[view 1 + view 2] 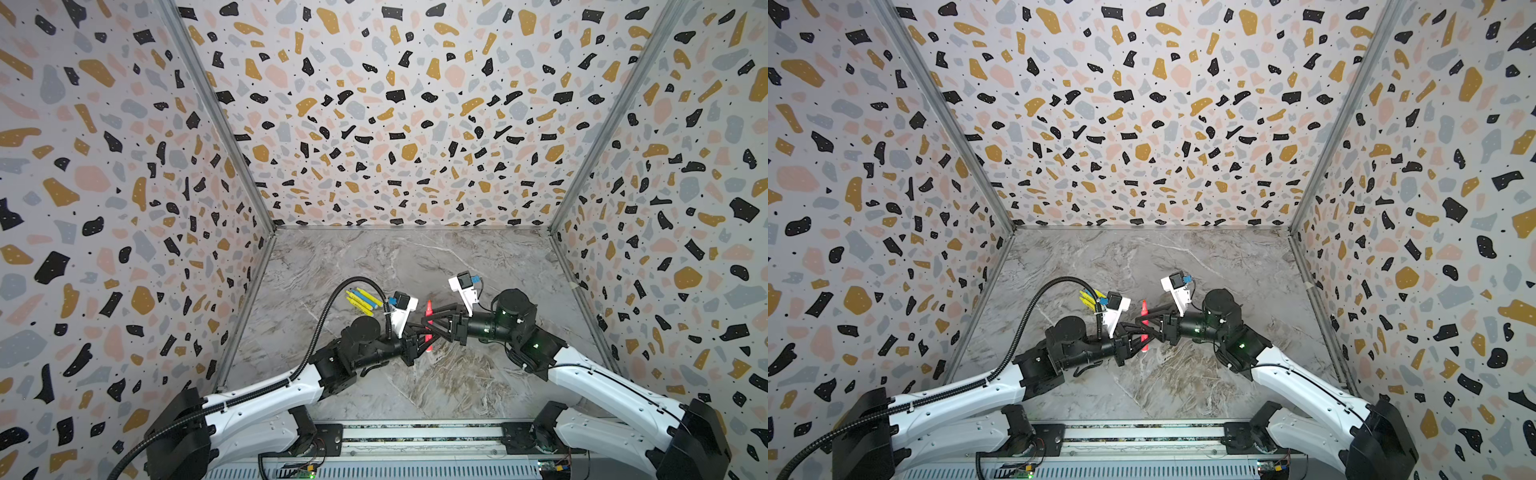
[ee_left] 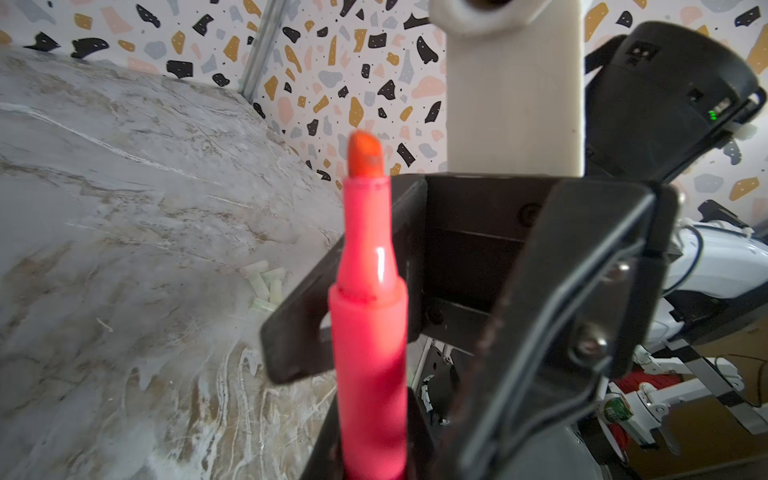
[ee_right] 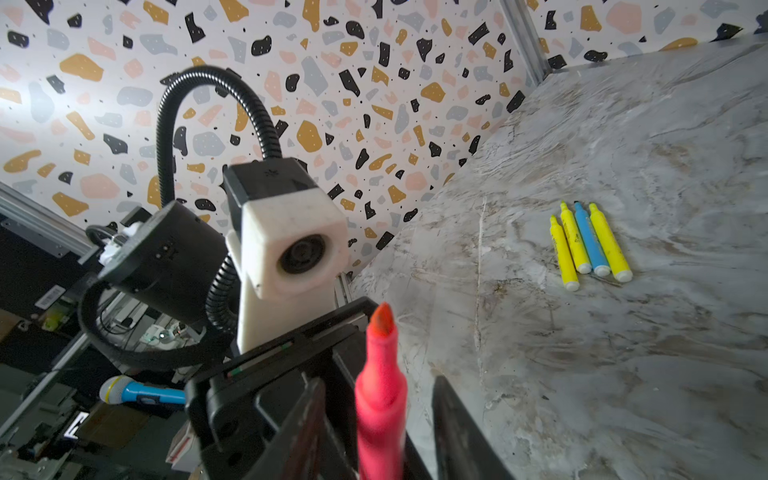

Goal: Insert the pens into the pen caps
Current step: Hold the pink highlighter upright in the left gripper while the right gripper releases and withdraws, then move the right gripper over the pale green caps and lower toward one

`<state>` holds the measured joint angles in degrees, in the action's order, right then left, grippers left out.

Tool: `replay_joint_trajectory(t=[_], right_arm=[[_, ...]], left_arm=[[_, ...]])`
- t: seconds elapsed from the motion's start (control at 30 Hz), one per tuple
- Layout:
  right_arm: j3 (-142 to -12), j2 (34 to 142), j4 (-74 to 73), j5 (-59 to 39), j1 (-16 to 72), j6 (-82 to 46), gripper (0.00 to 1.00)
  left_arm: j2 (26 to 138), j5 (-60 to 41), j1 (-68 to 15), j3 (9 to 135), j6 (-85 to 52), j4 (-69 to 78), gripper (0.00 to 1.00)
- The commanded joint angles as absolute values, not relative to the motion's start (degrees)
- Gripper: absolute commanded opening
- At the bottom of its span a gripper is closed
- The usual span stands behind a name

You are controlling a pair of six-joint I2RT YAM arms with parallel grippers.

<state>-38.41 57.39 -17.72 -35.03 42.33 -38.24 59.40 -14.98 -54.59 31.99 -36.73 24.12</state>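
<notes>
- left gripper reaches in from the left, clamped on the pink-red pen over mid-table.
- right gripper faces it, fingers apart around the pen.
- yellow and blue pens lie left; marble table open behind.

I see on the grey marbled worktop a blue pen, three yellow pens flanking it, and a heap of pale caps.

Four pens lie on the table; fifth pen right of them.
</notes>
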Motion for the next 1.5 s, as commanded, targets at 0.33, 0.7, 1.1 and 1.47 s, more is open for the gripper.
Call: replay_joint_trajectory(t=[0.33, 0.7, 1.1, 1.47], right_arm=[[-50.2, 57.3, 23.3, -6.6, 31.1, -33.2, 0.51], [-48.6, 66.3, 27.4, -3.1, 27.4, -23.0, 0.48], [-47.6, 76.5, 25.7, -2.8, 26.7, -18.2, 0.43], [-46.4, 81.3, 22.2, -3.7, 25.8, -17.3, 0.43]], left_arm=[[53.3, 4.4, -54.7, 28.4, -27.6, 7.1, 0.0], [51.2, -9.8, -54.8, 21.8, -25.9, 14.0, 0.0], [51.7, -14.9, -55.4, 20.6, -26.2, 14.0, 0.0], [52.4, -15.2, -55.7, 20.7, -26.4, 14.0, 0.0]])
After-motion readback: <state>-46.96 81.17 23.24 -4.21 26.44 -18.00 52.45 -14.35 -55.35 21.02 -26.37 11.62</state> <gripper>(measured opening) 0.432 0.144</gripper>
